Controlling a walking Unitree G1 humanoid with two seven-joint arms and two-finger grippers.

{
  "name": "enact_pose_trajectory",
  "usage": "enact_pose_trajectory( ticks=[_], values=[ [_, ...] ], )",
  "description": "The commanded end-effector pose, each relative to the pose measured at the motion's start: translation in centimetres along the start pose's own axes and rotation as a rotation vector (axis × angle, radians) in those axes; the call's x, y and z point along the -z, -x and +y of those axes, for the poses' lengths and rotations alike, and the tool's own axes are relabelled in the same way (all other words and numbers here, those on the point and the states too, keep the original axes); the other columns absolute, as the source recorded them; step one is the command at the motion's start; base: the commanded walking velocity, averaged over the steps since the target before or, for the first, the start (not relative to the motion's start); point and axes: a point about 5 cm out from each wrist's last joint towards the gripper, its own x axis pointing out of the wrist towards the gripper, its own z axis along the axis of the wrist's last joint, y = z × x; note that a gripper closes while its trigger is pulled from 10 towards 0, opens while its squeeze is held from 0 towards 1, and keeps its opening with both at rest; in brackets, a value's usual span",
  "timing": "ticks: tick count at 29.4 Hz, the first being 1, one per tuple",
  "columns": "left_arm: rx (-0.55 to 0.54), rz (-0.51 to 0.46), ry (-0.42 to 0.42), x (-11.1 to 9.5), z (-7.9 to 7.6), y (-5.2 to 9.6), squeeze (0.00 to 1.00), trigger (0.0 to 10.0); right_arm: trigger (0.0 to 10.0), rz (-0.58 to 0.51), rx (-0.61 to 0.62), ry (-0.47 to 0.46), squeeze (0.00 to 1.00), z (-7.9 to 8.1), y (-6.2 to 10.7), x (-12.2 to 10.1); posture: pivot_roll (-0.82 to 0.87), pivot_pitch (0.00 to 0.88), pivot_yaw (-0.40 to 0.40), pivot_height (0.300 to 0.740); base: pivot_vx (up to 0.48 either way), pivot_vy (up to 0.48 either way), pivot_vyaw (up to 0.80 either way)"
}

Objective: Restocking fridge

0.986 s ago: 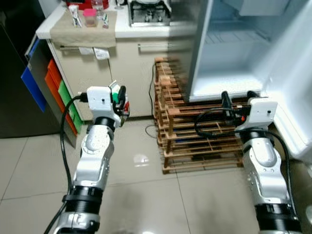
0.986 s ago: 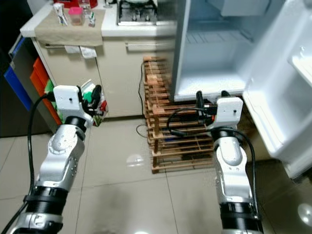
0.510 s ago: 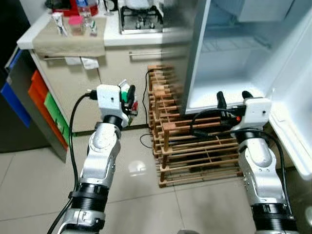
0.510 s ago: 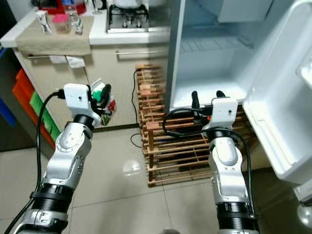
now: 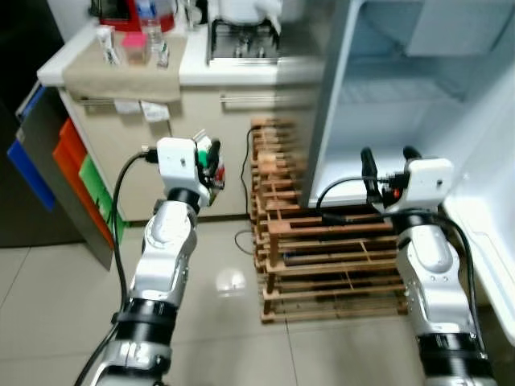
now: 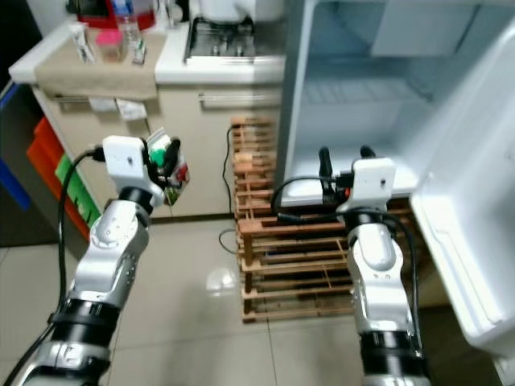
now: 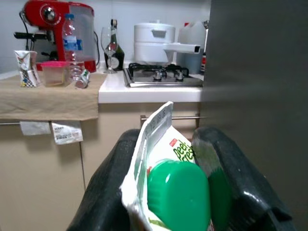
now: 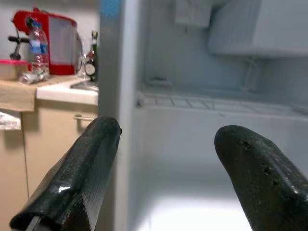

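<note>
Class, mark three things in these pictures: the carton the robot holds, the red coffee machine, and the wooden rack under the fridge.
carton (image 7: pixel 166 159), left wrist view, white front panel above the green cap
red coffee machine (image 7: pixel 57 19), left wrist view, red body
wooden rack (image 5: pixel 322 249), left eye view, front slats

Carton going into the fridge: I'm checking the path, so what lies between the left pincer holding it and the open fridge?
In the eye views, a wooden rack and a cupboard front lie between the left pincer with its carton and the fridge.
</note>
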Motion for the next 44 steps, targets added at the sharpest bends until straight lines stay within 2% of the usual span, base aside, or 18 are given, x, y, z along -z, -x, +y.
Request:
enact_pose_trajectory(
  ticks=[1,9,11,24,28,33,44],
  values=[
    [0.052,-0.022,0.018,-0.5,-1.5,-0.3,0.0,10.0,10.0,-0.006,0.036,0.013,0.0,-1.3,0.1,-0.2,-0.12,0.0,0.003,0.74,0.394,-0.274,0.0],
    [0.085,-0.019,0.057,-0.3,-2.2,-0.2,0.0,10.0,10.0,0.007,0.053,0.018,0.0,-1.7,0.5,0.1,-0.13,0.0,0.006,0.74,0.049,-0.034,0.0],
    [0.112,-0.036,0.029,-0.6,-2.5,-0.1,0.0,10.0,10.0,0.007,0.054,0.018,0.0,-1.7,0.6,0.1,-0.13,0.0,0.006,0.74,0.0,0.0,0.0],
    [0.14,-0.056,0.031,-0.9,-2.8,0.0,0.0,10.0,10.0,0.01,0.055,0.021,0.0,-1.7,0.6,0.2,-0.13,0.0,0.009,0.74,0.0,-0.467,0.0],
    [0.102,-0.052,0.063,-0.9,-2.5,-0.1,0.0,10.0,10.0,0.011,0.057,0.023,0.0,-1.8,0.6,0.2,-0.13,0.0,0.009,0.74,0.135,-0.355,0.0],
    [0.087,-0.03,0.074,-0.6,-2.3,-0.3,0.0,10.0,10.0,0.012,0.059,0.025,0.0,-1.9,0.6,0.2,-0.13,0.0,0.01,0.74,0.0,0.0,0.0],
    [0.174,-0.01,0.043,-0.1,-3.7,-0.3,0.0,10.0,10.0,0.008,0.054,0.028,0.0,-1.8,0.5,0.2,-0.13,0.0,0.006,0.74,0.0,0.0,0.0]
  ],
)
